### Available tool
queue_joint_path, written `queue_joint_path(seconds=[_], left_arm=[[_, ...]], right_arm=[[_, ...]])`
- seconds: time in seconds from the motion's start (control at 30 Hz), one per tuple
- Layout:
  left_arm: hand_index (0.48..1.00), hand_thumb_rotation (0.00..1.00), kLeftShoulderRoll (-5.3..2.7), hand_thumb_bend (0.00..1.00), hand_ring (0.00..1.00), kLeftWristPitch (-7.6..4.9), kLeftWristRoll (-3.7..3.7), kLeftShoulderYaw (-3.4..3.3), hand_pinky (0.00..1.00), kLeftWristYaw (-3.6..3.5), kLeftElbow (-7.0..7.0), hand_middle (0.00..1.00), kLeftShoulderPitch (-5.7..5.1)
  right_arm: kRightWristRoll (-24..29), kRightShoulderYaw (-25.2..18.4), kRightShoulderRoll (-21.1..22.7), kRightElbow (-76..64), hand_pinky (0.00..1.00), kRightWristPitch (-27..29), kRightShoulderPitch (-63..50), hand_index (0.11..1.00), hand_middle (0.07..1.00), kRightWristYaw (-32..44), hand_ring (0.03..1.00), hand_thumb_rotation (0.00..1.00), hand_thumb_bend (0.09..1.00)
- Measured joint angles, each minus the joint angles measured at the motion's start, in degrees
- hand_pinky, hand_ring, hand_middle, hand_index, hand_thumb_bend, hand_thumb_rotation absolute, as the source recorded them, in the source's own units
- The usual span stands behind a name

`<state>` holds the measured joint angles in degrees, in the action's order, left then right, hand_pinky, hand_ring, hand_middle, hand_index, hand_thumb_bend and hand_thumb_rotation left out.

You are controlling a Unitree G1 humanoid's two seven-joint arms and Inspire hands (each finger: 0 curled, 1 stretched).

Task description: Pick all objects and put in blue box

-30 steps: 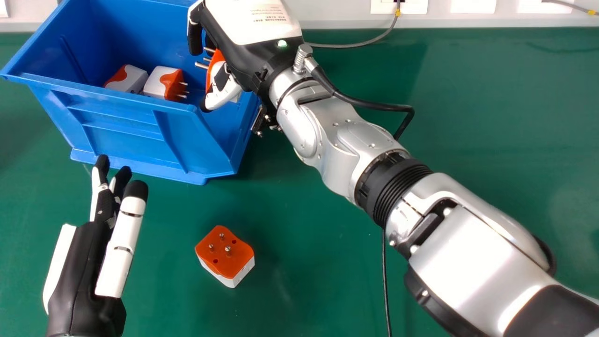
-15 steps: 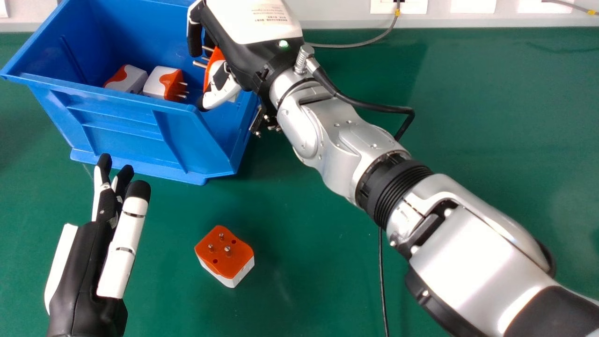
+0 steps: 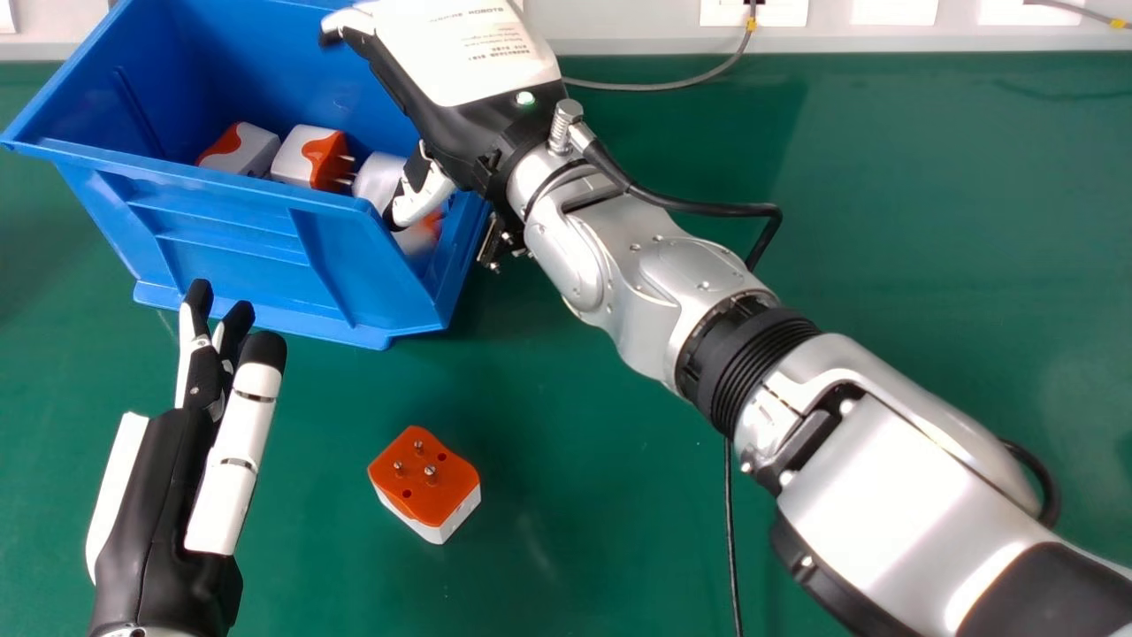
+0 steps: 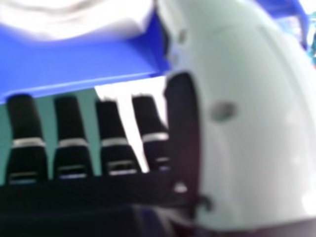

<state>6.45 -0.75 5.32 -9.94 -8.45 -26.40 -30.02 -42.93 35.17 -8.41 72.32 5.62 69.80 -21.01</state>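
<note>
Printed lettering sits in several small rows on a white panel (image 3: 469, 44) on the back of the right hand (image 3: 455, 133), the hand being over the near right part of the blue box (image 3: 221, 230). A small green light (image 3: 525, 98) glows by the wrist.

The head view takes in the inside of the box: a white-and-orange adapter (image 3: 248, 150) lies towards the left, and just beside it is a second adapter (image 3: 301, 157), its pins pointing right. Around the right thumb (image 3: 424, 199) there is a blurred white and orange shape (image 3: 376, 177) inside the box – I cannot tell whether it is one adapter or two, nor whether it touches the hand.

One more adapter, the orange-topped one (image 3: 424, 478), rests on the green table (image 3: 601, 522) in front of the box, pins up, well apart from both hands. The left hand (image 3: 164, 495) is to its left, over the table near the box, fingers extended and grasping nothing.

The right hand view lays out the right hand's own fingers (image 4: 67, 118), straight and released, with the thumb held apart from their tips. Beyond them are the blue wall of the box and a blurred white form (image 4: 74, 19) – what it is I cannot tell.
</note>
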Motion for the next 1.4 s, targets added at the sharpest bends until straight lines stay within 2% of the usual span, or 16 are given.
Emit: queue_joint_path(seconds=[0.2, 0.4, 0.5, 0.7, 0.87, 1.1, 1.3, 1.4], left_arm=[[1.0, 0.9, 0.55, 0.47, 1.0, 0.0, -0.04, 0.0, 1.0, -0.06, 0.48, 1.0, 0.76], [1.0, 0.9, 0.85, 0.47, 1.0, -0.11, -0.04, -0.02, 1.0, -0.09, 2.11, 1.0, 1.65], [1.0, 0.9, 0.89, 0.46, 1.0, -0.11, -0.03, -0.07, 1.0, -0.08, 2.34, 1.0, 1.8], [1.0, 0.9, 1.3, 0.46, 1.0, -0.11, -0.19, -0.3, 1.0, -0.16, 3.41, 1.0, 3.2], [1.0, 0.9, 1.67, 0.44, 1.0, -0.06, -0.13, -1.02, 1.0, -0.3, 4.2, 1.0, 3.87], [1.0, 0.9, 2.03, 0.43, 1.0, 0.06, 0.4, -2.86, 0.99, -0.37, 5.47, 1.0, 4.66], [1.0, 0.9, 1.83, 0.44, 1.0, 0.07, 0.88, -3.34, 0.99, -0.1, 5.68, 1.0, 5.63], [1.0, 0.9, 1.56, 0.44, 1.0, 0.07, 1.0, -3.47, 0.99, 0.02, 5.76, 1.0, 5.62]], right_arm=[[0.07, -0.18, 0.02, -0.02, 0.97, -0.01, -0.24, 0.994, 0.995, -0.24, 0.994, 0.09, 0.731], [0.1, -0.56, 0.51, -0.42, 0.97, 0.06, -0.86, 0.997, 0.998, -0.91, 0.997, 0.08, 0.729], [0.18, -1.16, 1.56, -2.02, 0.97, 0.24, -1.44, 0.998, 0.998, -1.44, 0.998, 0.08, 0.727], [0.39, -2.43, 6.03, -14.61, 0.98, -0.24, -7.31, 0.999, 0.999, -1.45, 0.999, 0.05, 0.704], [-0.16, -3.51, 11.08, -33.52, 0.99, -2.05, -18.73, 1.0, 1.0, -0.41, 1.0, 0.06, 0.683], [-0.5, -5.66, 19.47, -59.08, 1.0, -2.5, -38.87, 1.0, 1.0, 2.7, 1.0, 0.1, 0.649], [-0.04, -9.33, 25.24, -73.52, 0.99, -0.38, -53.76, 1.0, 1.0, 4.57, 1.0, 0.12, 0.616], [-0.07, -10.53, 27.15, -76.6, 0.95, 1.44, -60.61, 1.0, 1.0, 4.55, 1.0, 0.12, 0.611]])
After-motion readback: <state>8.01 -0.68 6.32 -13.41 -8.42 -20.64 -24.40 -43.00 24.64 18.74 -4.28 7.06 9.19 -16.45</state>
